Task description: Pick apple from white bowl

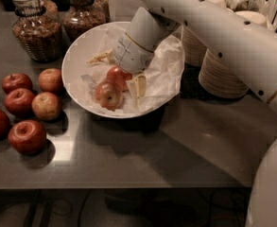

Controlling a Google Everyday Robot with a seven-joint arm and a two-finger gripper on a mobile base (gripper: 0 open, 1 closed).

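gripper is down inside the white bowl, spread wide and not clamped on anything. One of its fingers sits just right of the apple; the other lies far-left of it on the paper, apart from the skin. The apple is mid-bowl, its far side tucked under the wrist. Main risk as I read it: the blotchy apple touches the target on its near-left side, off the closing line. A glossy round fruit squeezed off-centre could squirt that way and knock both around, or the gripper could end up pinching the wrong one. Second risk: the crumpled paper liner is bunched right by the near-right finger. If it gets trapped against the apple the grip goes soft, and a lift could drag the paper and roll the other apple. Third: any sideways shove could slide the bowl along the bench. Around it: a stack of paper bowls stands just right of the bowl rim, under the arm, so a low swing to the right would hit it. There are two glass jars at the far left, and, the nearer one just beside the rim. A group of loose red apples sits on the bench to the left, well apart from the gripper. Straight up looks like the only clean way out.
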